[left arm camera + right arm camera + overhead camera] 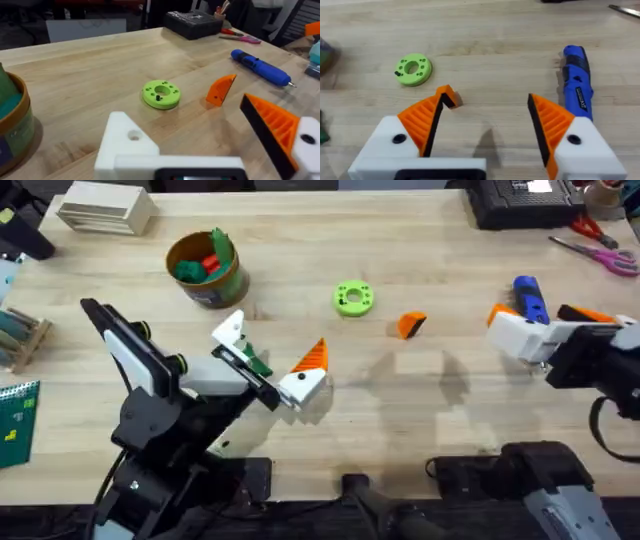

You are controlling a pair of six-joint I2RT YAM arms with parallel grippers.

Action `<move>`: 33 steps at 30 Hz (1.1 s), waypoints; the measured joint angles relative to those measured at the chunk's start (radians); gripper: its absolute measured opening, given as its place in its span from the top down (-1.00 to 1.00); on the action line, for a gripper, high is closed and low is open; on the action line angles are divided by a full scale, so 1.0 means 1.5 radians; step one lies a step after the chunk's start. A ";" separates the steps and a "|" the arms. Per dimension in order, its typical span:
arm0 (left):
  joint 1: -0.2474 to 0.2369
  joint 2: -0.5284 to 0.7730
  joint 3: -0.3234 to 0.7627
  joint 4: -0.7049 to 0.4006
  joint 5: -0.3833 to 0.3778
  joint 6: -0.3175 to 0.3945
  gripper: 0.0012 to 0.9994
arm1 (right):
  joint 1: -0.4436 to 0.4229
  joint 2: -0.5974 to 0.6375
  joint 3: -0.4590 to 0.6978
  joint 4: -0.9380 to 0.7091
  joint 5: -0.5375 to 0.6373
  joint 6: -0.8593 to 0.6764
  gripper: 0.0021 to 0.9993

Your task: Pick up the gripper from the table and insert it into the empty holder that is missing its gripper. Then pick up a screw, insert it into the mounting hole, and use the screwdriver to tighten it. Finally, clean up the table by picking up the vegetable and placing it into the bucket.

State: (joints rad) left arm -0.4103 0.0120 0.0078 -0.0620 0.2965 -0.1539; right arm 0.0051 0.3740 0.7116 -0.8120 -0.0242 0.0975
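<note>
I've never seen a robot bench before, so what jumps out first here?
A bright green plastic ring sits mid-table, with a small loose orange plastic wedge beside it. Farther right lies a blue-handled screwdriver, and a round yellow-brown bucket holding green and red toys stands far left.

On the table, the bucket stands toward the far left corner, with the vegetable nearer the front edge. The ring with holes lies near the middle, and the gripper is just to its right, a little nearer the front edge. The screwdriver lies toward the right edge. The scissors rest in the far right corner.
</note>
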 joint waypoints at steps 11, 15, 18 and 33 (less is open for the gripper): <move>0.000 0.000 0.000 0.000 -0.011 0.000 -0.97 | 0.000 0.000 0.000 0.000 0.000 0.000 -0.98; 0.000 0.000 0.000 -0.001 -0.003 0.000 -0.97 | 0.000 0.000 0.000 0.002 0.000 0.000 -0.98; 0.000 0.000 0.000 0.002 0.039 0.000 -0.97 | 0.000 0.000 0.000 0.008 0.000 0.000 -0.98; 0.000 0.000 0.000 0.004 0.212 0.000 -0.97 | 0.097 0.356 0.153 -0.043 -0.089 -0.101 -0.98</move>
State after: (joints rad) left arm -0.4103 0.0120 0.0078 -0.0566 0.6141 -0.1536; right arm 0.1508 0.9080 0.9415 -0.8766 -0.1580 -0.0544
